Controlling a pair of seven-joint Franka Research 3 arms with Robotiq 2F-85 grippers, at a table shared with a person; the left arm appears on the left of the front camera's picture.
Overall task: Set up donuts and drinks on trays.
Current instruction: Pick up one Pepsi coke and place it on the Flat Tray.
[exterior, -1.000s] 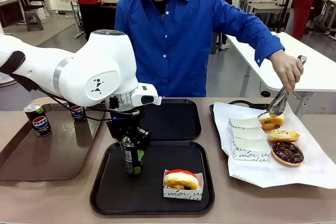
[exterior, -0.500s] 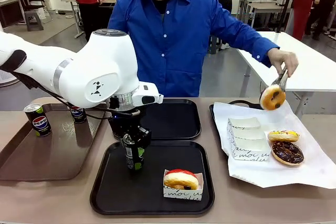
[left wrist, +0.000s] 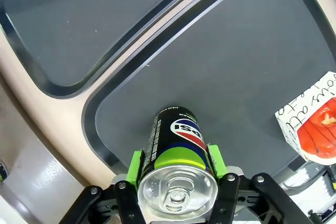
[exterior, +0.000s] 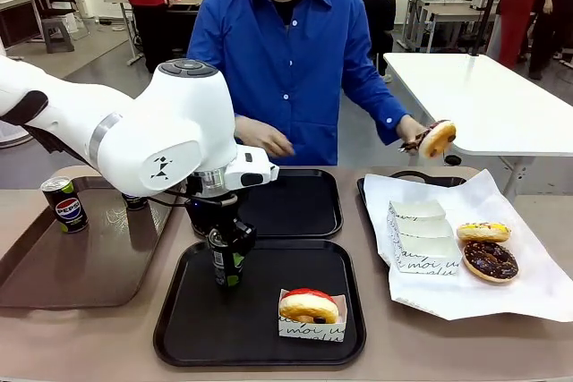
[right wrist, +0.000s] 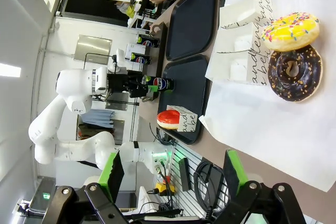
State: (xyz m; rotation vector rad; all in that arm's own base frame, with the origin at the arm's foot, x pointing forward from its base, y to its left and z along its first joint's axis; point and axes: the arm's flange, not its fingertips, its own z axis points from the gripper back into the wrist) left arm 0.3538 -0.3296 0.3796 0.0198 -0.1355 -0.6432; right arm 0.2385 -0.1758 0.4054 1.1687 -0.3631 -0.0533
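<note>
Releasing a slim black-and-green can (exterior: 226,264) from between the green pads of the left gripper (exterior: 226,252), jaws opening at its rounded sides. Has it upright at the left rear part of the near black tray (exterior: 269,346); cannot tell whether the base touches the smooth plastic. Shows, from the left wrist, the can's shiny silver top with its pull tab and a red-white-blue logo on the dark wall.

Shares that tray with a boxed donut (exterior: 309,308), a golden ring with glossy red icing, seated in a small white paper box printed with script. Sits at the front right corner, well apart from the can. Lies just beside the far black tray (exterior: 300,207), same rounded corners and raised rim.

Carries nothing in the right gripper (right wrist: 173,174), its green pads standing wide apart.

Lying on a creased white paper sheet (exterior: 528,288) at the right: a few open boxes (exterior: 423,241) set together, a yellow sprinkled donut (exterior: 483,232) and a chocolate donut (exterior: 490,260), these two touching. Held up at the person's hand (exterior: 410,129) above the sheet's far edge, clear of the table: a plain golden donut (exterior: 438,138).

Standing upright at the far left of a long brown tray (exterior: 81,266): a dark Pepsi can (exterior: 64,205), with a second can (exterior: 135,202) half hidden behind the white arm.
</note>
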